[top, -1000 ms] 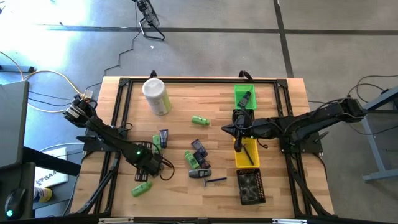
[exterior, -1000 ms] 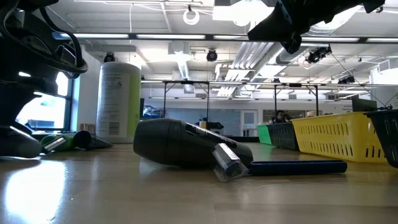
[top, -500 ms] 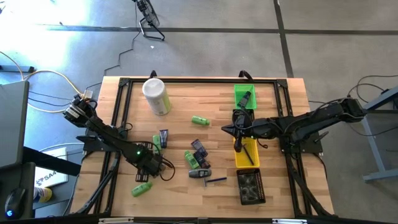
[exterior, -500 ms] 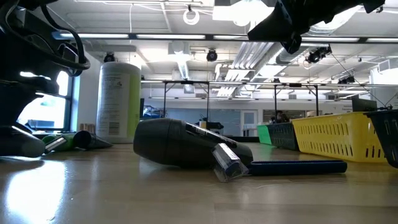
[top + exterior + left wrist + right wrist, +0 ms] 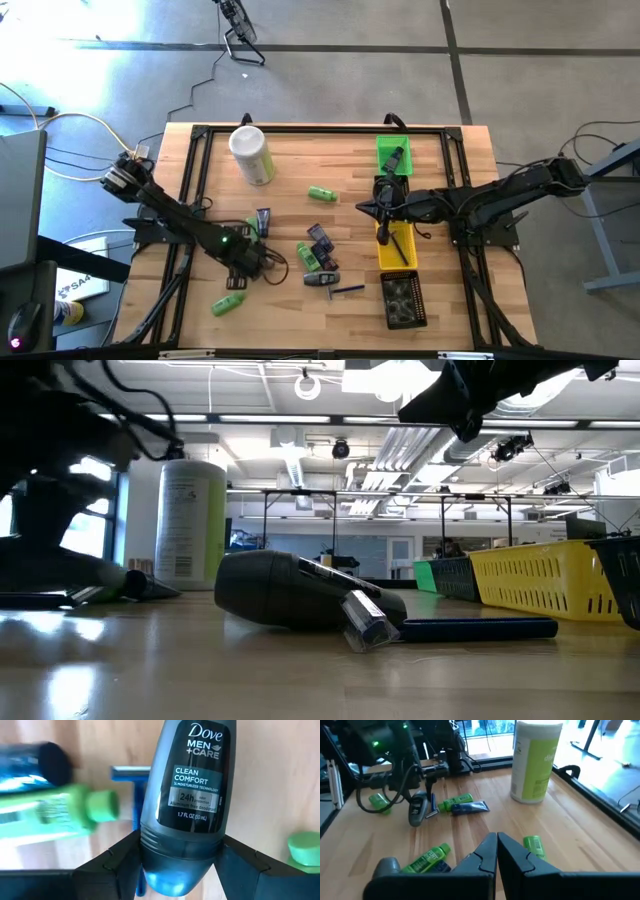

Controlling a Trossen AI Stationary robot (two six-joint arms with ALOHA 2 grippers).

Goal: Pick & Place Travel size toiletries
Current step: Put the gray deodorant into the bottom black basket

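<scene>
My left gripper (image 5: 250,262) stands near the table's near-left part, shut on a dark grey Dove roll-on deodorant (image 5: 192,795). Around it lie green mini bottles (image 5: 228,302), a blue razor (image 5: 134,795) and a blue tube (image 5: 470,808). More bottles and tubes (image 5: 318,245) lie on their sides mid-table. Another dark grey roll-on (image 5: 295,595) lies next to a thin blue stick (image 5: 480,628). My right gripper (image 5: 383,212) hovers shut over the open table just left of the bins, touching nothing. My left gripper pinches the roll-on by its rounded end (image 5: 175,870), one finger (image 5: 117,860) on each side. The fingers come from above, pointing down, across its length. The roll-on (image 5: 417,812) sticks out sideways from them, roughly level; whether it touches the table I cannot tell.
A large pale-green canister with a white lid (image 5: 250,153) stands at the far left. A green bin (image 5: 393,155), the yellow bin and a black bin (image 5: 403,298) sit in a row on the right. A black frame (image 5: 190,190) runs along the table's edges.
My left gripper has moved a little toward the table's right with the roll-on in its hold; in the low view its dark shape has shifted at the left edge. The right arm has kept still.
</scene>
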